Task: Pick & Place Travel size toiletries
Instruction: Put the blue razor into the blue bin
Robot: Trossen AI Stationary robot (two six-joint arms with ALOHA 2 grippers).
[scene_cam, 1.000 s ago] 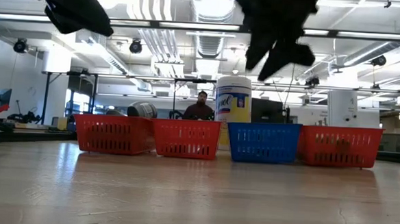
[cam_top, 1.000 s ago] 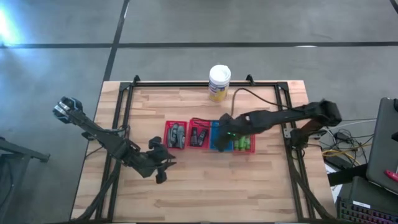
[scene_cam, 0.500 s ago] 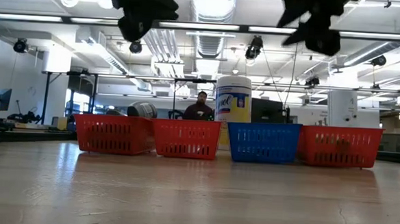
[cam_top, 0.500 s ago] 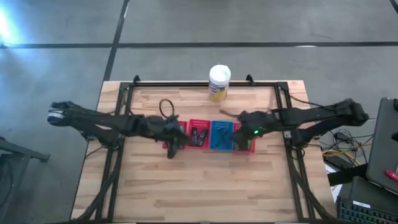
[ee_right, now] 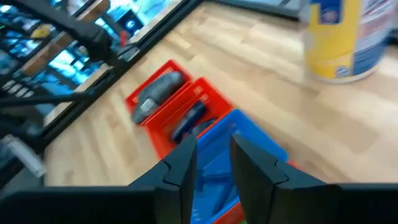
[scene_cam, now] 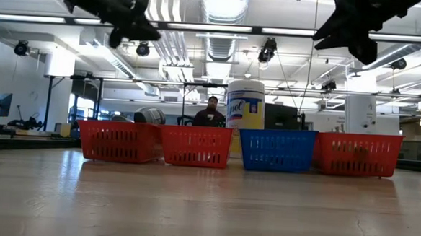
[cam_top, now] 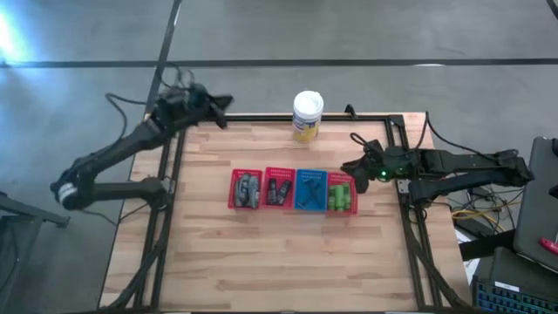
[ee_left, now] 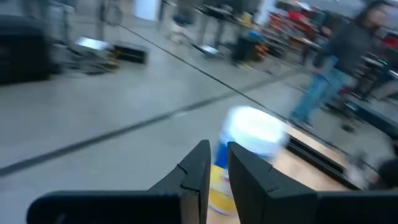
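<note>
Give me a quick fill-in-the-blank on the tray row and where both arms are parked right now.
1. The four trays stand in a row: three are red and one is ____.
2. The bright green bottles lie in the tray nearest the ____ gripper.
3. The left gripper is off the table's far-left corner, its jaws ____.
4. The jar has a ____ lid.

Missing: blue; right; shut; white

Four trays [cam_top: 247, 189] sit in a touching row mid-table, no gap between. Jar [cam_top: 307, 116] stands behind them at the far edge. Near half of table [cam_top: 279, 262] is open for me.
</note>
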